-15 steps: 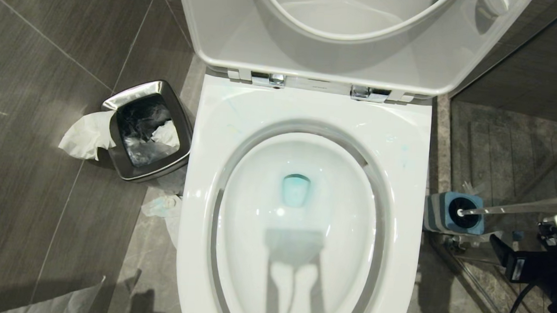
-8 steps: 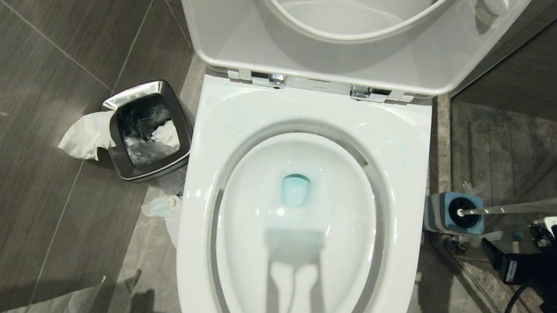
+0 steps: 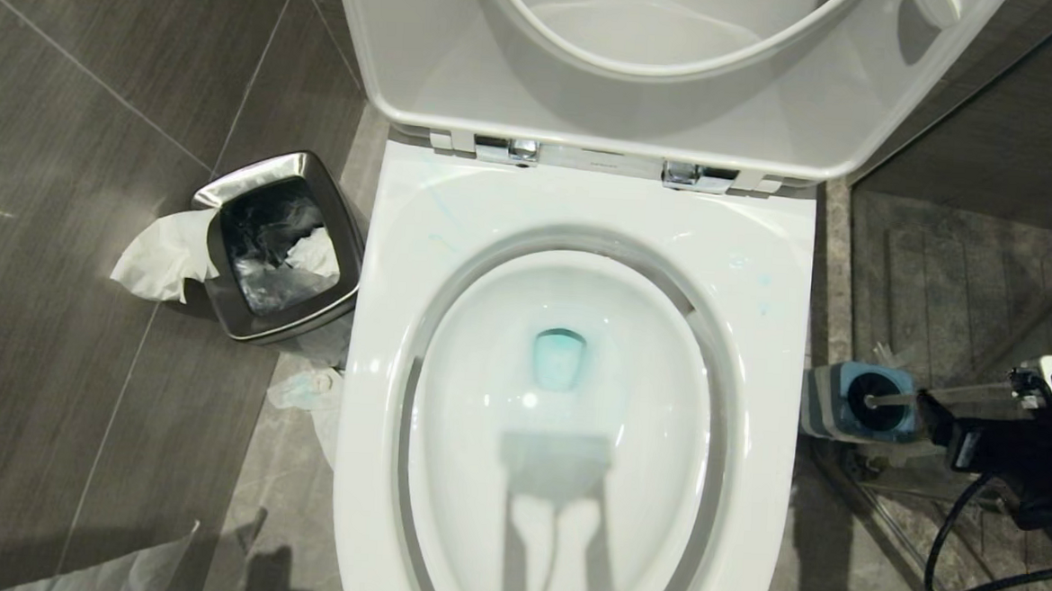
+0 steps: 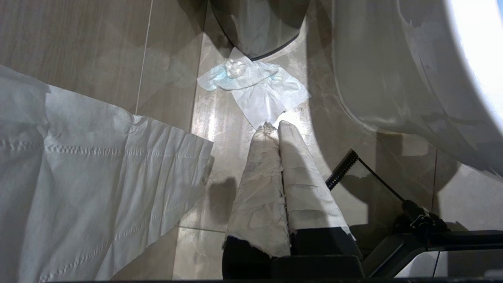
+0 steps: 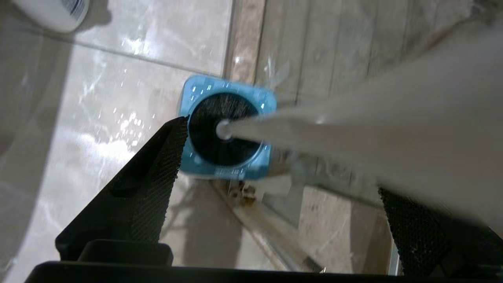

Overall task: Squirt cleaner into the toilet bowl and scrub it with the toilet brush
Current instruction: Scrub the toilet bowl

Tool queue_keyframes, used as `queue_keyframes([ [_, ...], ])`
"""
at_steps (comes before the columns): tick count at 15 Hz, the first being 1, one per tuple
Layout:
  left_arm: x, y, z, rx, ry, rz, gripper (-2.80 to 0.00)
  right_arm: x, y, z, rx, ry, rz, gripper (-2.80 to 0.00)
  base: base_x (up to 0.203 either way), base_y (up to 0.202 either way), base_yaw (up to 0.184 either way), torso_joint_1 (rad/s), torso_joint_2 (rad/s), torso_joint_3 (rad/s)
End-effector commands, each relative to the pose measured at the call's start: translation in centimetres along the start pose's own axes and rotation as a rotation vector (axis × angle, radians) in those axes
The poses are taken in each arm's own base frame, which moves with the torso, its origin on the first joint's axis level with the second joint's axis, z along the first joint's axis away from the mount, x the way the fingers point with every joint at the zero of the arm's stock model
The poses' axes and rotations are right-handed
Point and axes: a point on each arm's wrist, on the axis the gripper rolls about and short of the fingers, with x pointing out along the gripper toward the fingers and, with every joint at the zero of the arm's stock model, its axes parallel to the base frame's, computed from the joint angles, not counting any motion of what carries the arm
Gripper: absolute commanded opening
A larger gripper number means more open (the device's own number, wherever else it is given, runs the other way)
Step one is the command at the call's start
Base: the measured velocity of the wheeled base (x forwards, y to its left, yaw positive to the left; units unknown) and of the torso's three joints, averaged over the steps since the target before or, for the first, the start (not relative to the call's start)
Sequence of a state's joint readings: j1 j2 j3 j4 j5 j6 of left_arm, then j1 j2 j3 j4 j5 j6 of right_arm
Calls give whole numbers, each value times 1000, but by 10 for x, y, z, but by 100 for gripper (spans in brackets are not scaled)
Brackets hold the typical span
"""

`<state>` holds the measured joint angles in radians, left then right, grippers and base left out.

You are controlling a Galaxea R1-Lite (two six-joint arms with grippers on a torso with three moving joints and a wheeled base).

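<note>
With jaws spread wide, right gripper [image 5: 275, 157] straddles toilet brush [image 5: 314, 122] handle in its holder [image 5: 196, 94]; left gripper [image 4: 274, 126] closed, empty.

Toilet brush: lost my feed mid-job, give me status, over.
Right hand open, straddling the long white handle of the toilet brush, not gripping. Brush head seated in square blue holder. Left hand shut, parked low. Nothing in the way.

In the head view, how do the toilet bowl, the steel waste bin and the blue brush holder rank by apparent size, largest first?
1. Toilet bowl, by far the largest.
2. Waste bin.
3. Brush holder, smallest.
The bowl's rim stands nearer the camera than the two on the floor, but the order is clear.
</note>
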<state>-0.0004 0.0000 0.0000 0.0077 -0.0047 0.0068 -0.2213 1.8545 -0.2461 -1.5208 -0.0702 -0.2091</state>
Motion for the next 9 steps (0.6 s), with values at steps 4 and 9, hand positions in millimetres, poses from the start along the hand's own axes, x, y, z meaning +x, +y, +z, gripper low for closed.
queue_keyframes([
  [4,0,0,-1,1,3,0,-280,2,0,3,67,-30,50,0,0,0,0,0,0,0],
  [9,0,0,-1,-1,3,0,-280,4,1,4,110,-42,90,0,0,0,0,0,0,0],
])
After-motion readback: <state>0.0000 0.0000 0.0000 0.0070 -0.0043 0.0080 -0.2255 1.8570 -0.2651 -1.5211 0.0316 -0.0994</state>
